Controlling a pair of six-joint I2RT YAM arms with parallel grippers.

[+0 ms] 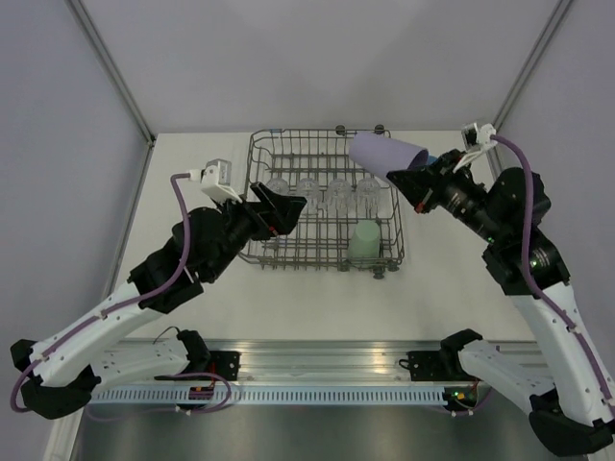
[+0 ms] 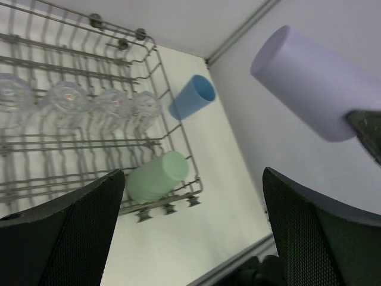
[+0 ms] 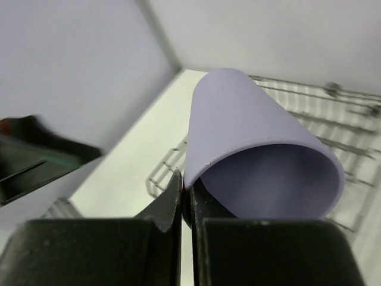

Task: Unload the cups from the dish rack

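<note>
Right fingers (image 3: 166,205) are pinching the lavender cup (image 1: 384,154) rim, aloft near the dish rack (image 1: 252,158); left fingers (image 2: 77,232) are standing spread.

Lavender cup (image 1: 387,156); blue cup (image 2: 191,96); light green cup (image 1: 364,240); 4 clear cups (image 1: 338,190); grey rack (image 1: 307,134).

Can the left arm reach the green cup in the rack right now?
Probably yes: the left fingers are open and empty, and the green cup sits in the rack just ahead, with only tines between.
</note>
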